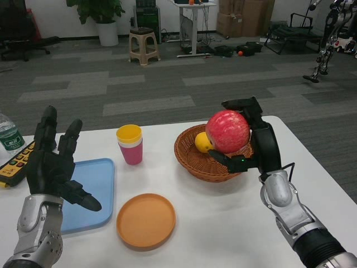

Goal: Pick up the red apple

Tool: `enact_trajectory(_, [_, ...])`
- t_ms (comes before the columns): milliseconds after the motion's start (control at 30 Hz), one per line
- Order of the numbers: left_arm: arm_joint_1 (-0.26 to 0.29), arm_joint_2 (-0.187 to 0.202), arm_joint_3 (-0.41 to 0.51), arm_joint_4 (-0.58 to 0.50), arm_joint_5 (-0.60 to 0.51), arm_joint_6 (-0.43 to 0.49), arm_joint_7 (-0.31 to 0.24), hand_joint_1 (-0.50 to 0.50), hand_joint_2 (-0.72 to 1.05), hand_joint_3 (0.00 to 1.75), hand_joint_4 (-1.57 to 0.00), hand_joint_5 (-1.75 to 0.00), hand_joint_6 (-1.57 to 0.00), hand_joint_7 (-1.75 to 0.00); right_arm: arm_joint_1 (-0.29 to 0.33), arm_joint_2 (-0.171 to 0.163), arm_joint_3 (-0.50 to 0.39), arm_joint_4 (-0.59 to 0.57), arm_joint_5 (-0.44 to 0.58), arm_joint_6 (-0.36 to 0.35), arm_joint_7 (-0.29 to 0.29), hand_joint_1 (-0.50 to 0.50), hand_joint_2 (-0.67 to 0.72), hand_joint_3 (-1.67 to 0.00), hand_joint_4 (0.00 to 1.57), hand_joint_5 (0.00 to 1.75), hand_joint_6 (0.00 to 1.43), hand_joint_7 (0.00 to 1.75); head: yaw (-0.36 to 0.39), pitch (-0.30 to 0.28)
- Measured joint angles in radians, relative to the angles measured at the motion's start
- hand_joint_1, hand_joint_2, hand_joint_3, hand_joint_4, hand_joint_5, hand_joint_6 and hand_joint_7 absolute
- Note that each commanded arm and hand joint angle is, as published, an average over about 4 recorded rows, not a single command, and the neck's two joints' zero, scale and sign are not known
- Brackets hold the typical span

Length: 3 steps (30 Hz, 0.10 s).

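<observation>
two hands: both black hands show over the white surface (223, 223), one on each side.
right hand: the right hand (251, 142) is clamped on the red apple (227, 131), fingers wrapped around its right side and under it.
apple: it sits in the right hand's grip above the wicker basket (192, 159), seemingly lifted clear of the rim, though contact at the back is hidden.
basket: a yellow fruit (203, 143) lies inside, just beside and below the apple.
left hand: the left hand (53, 167) holds nothing, fingers apart and pointing up, over the left edge of the blue tray (95, 190).
other things: stacked cups (130, 144), yellow on pink, stand between tray and basket; an orange plate (146, 219) lies near the front; a water bottle (8, 137) and a yellow remote (14, 162) sit at the far left.
progress: by my reading the grasp is made and the lift is well under way.
left to do: perhaps only raising the apple a little higher and holding it steady.
</observation>
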Motion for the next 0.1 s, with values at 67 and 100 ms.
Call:
enact_trajectory(67, [0.0, 0.0, 0.0, 0.0, 0.0, 0.0, 0.0, -0.5, -0.55, 0.0, 0.0, -0.51, 0.0, -0.14, 0.0, 0.0, 0.001, 0.0, 0.001, 0.0, -0.001, -0.46, -0.6, -1.25, 1.37, 1.65, 1.2, 1.59, 0.0, -0.003])
enact_trajectory(100, [0.0, 0.0, 0.0, 0.0, 0.0, 0.0, 0.0, -0.5, -0.55, 0.0, 0.0, -0.51, 0.0, -0.14, 0.0, 0.0, 0.001, 0.0, 0.001, 0.0, -0.001, -0.46, -0.6, -1.27, 1.37, 1.65, 1.2, 1.58, -0.001, -0.003])
